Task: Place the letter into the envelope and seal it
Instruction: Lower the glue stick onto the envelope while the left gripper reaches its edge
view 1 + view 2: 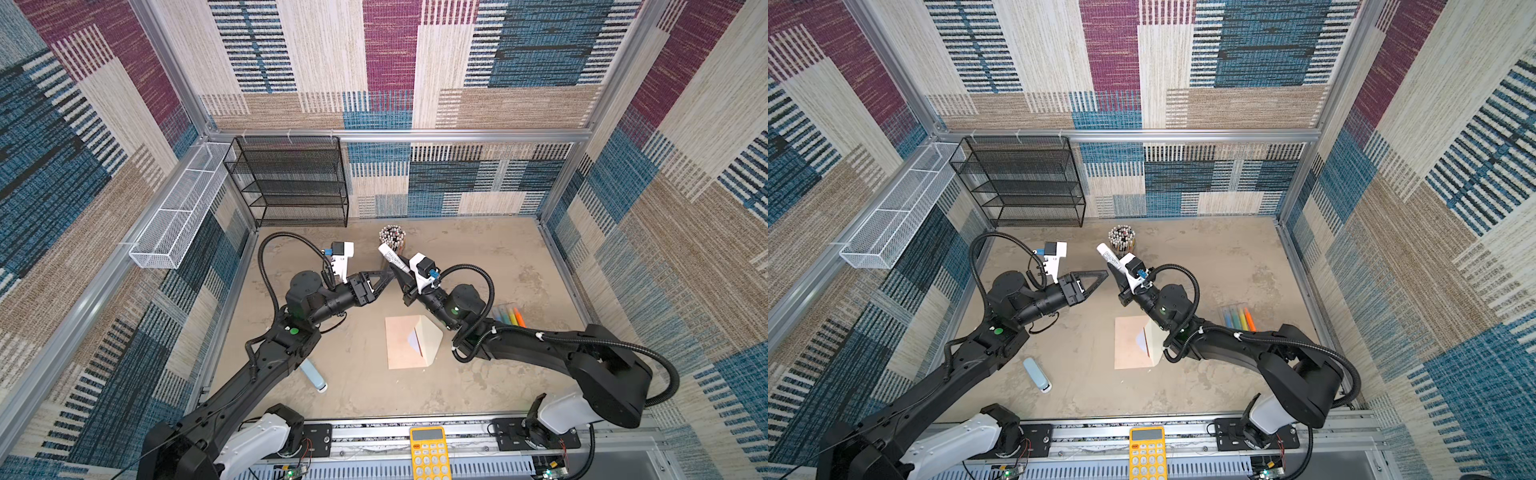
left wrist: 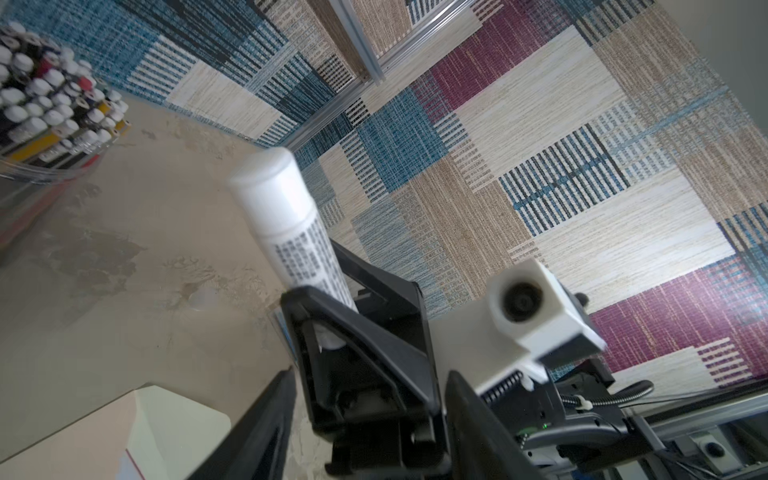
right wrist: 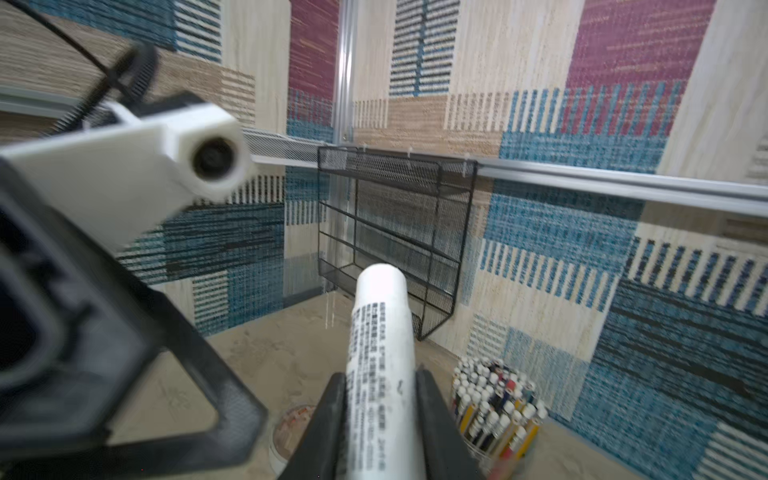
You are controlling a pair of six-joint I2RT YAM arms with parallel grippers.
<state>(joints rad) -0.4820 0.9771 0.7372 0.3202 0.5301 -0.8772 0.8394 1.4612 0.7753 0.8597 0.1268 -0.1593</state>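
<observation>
The envelope (image 1: 401, 349) lies flat mid-surface (image 1: 478, 257), cream flap (image 1: 430, 334) standing up. It's light, floppy paper, so I'd pin the body and press the flap near its fold. Only a pale sliver of the letter (image 1: 415, 343) shows at the mouth. Your right gripper (image 3: 380, 376) clamps a white tube (image 3: 380, 316) aloft, and your left gripper (image 1: 1100, 276) is open and empty beside it.

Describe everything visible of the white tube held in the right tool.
The white tube is a smooth, plastic-looking cylinder with a plain rounded cap end and dense black print down its body. It is held tilted above the table, cap end uppermost. The right tool clamps its lower body from both sides.
</observation>
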